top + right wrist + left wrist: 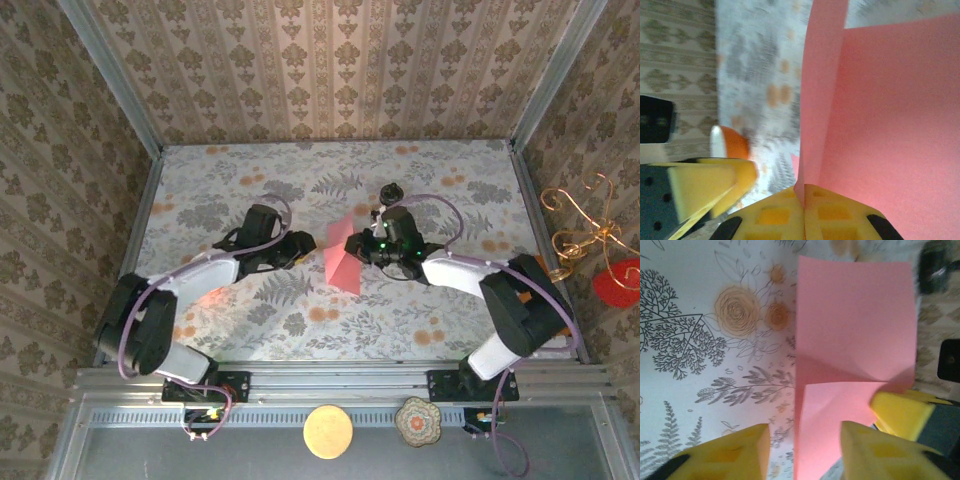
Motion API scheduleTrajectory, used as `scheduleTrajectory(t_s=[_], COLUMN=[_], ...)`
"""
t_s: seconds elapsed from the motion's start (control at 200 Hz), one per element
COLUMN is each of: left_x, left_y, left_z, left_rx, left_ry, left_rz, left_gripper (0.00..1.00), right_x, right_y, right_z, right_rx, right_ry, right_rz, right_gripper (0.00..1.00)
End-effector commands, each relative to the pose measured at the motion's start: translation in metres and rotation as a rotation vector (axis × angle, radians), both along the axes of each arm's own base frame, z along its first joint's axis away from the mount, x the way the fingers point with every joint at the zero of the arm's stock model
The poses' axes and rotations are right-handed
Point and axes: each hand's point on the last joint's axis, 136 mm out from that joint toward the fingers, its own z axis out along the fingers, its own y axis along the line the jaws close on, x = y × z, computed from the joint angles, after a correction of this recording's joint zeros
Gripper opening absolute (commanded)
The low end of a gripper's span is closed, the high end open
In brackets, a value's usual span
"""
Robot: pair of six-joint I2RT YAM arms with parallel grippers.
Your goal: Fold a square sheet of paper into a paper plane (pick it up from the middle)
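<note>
The square sheet of paper [341, 264] is salmon pink and stands folded and partly upright at the table's middle, between my two grippers. It is a creased sheet with one flap, not a pointed paper plane. My right gripper [357, 246] [804, 189] is shut on the sheet's [890, 115] right edge at the fold. My left gripper [302, 250] [804, 426] is open, its yellow fingers [740, 450] apart. The sheet's [855, 325] left edge runs down between them, touching neither. The right gripper's yellow fingers [900, 412] pinch the paper close beside them.
A small dark-lidded jar [392, 192] stands just behind the right gripper on the floral table [250, 180]. Patterned walls close the back and sides. A gold wire ornament [585, 225] and a red object [618, 282] sit outside the right wall.
</note>
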Motion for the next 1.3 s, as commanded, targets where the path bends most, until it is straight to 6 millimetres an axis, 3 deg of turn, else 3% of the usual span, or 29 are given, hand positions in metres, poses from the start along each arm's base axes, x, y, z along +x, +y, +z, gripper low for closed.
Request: scheduleTrajectory(t_s=[0.0, 0.1, 0.22, 0.42, 0.595, 0.84, 1.296], left_x=[0.002, 0.001, -0.002, -0.003, -0.008, -0.007, -0.004], left_y=[-0.005, -0.012, -0.023, -0.032, -0.039, -0.037, -0.034], left_z=[0.035, 0.059, 0.076, 0.081, 0.099, 0.101, 0.097], left_rx=[-0.113, -0.199, -0.282, -0.331, -0.408, -0.426, -0.415], left_ry=[-0.092, -0.139, -0.168, -0.196, -0.236, -0.255, -0.263], left_rz=[-0.009, -0.037, -0.078, -0.12, -0.177, -0.171, -0.164], left_gripper=[0.6, 0.75, 0.86, 0.88, 0.74, 0.47, 0.28], right_x=[0.005, 0.004, 0.003, 0.001, 0.001, 0.002, 0.003], right_y=[0.006, 0.011, 0.014, 0.017, 0.015, 0.009, -0.002], right_z=[0.05, 0.079, 0.105, 0.13, 0.131, 0.126, 0.113], right_rx=[0.11, 0.182, 0.248, 0.334, 0.36, 0.357, 0.34], right_ry=[-0.126, -0.181, -0.221, -0.245, -0.235, -0.222, -0.191], right_rz=[0.047, 0.072, 0.09, 0.113, 0.115, 0.094, 0.064], right_gripper=[0.1, 0.1, 0.1, 0.11, 0.13, 0.14, 0.18])
